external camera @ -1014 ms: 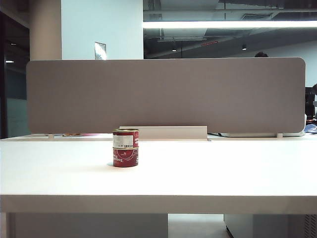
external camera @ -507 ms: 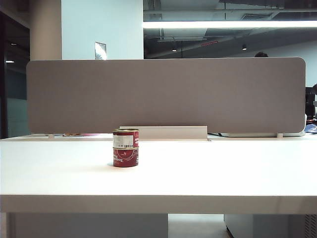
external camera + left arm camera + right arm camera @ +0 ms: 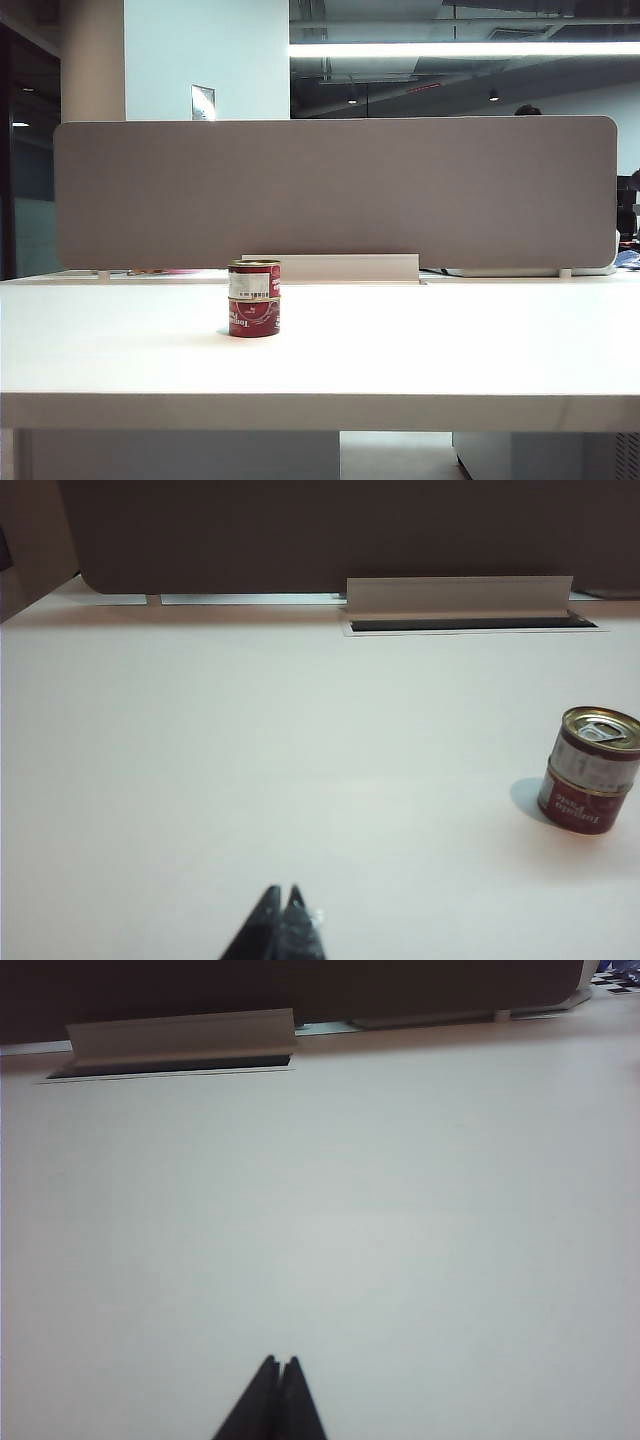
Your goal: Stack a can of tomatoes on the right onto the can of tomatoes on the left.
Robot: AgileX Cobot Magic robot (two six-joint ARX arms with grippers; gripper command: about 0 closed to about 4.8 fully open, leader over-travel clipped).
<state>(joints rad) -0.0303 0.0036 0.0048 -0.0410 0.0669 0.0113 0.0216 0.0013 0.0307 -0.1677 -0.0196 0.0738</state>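
The 2 tomato cans (image 3: 254, 298) are standing stacked, 1 atop the other, on the white counter (image 3: 450, 340). Left claw (image 3: 282, 905) and right claw (image 3: 279, 1372) are hovering clenched, empty, well apart from them.

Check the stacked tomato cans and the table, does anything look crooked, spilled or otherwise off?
Nothing stands out. The upper can sits squarely on the lower can, both upright on the white table, no spill. Left gripper and right gripper are shut, away from them.

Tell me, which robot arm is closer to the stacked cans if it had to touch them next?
Left: the left gripper, shut, sees the stacked cans nearby; the shut right gripper sees only bare table.
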